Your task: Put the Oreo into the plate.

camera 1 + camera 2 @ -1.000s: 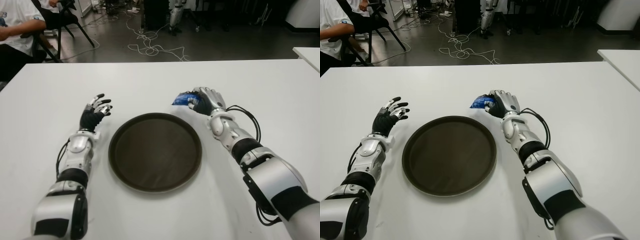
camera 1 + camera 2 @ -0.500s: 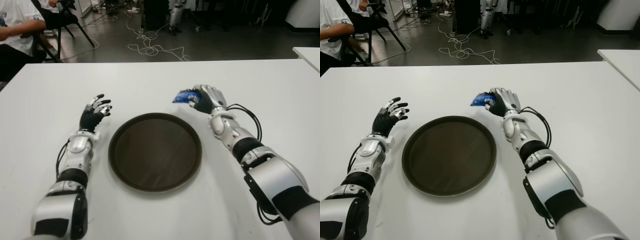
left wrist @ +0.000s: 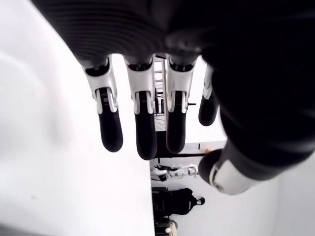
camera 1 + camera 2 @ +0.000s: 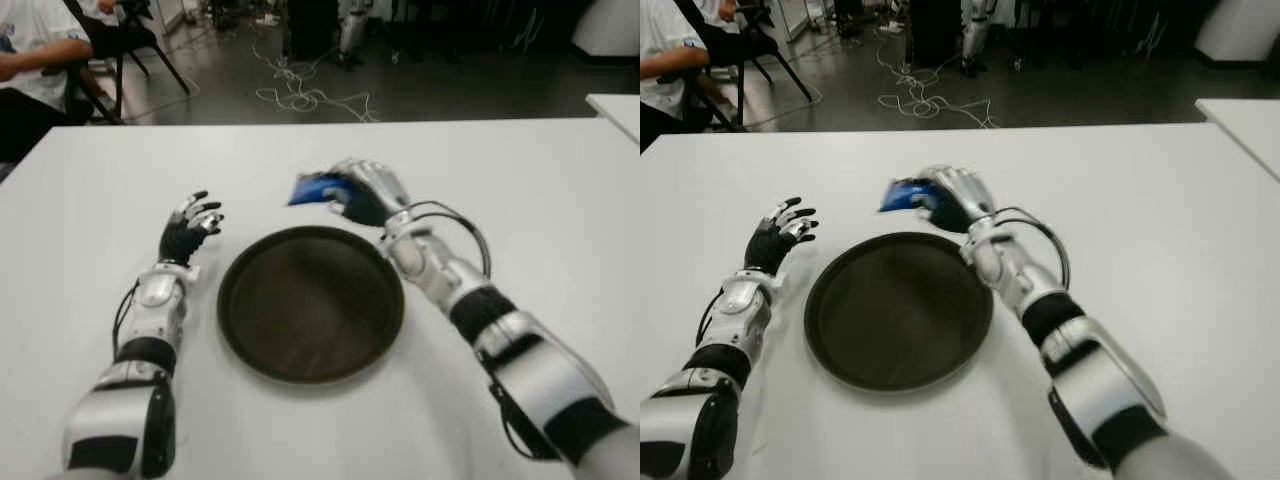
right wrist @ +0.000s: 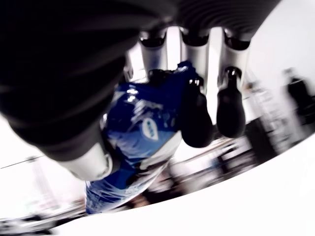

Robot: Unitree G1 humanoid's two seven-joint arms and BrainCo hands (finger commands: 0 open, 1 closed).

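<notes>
Item, nearest us: the plate [image 4: 310, 303], a dark round tray lying flat and bare toward the near edge of the white surface [image 4: 520, 190]. Item, beside the plate's left rim but apart from it: the left robot hand [image 4: 188, 228], fingers spread, holding nothing, idle. Item, just past the plate's far rim: the right robot hand [image 4: 352, 197], fingers closed around the Oreo [image 4: 312, 189], a blue wrapped packet held clear of the surface. We note the packet's long axis sticks out from the fingers toward the left edge of the surface. We judge the plate lies toward us from the packet, so the right robot hand needs a short carry nearward before letting go.
</notes>
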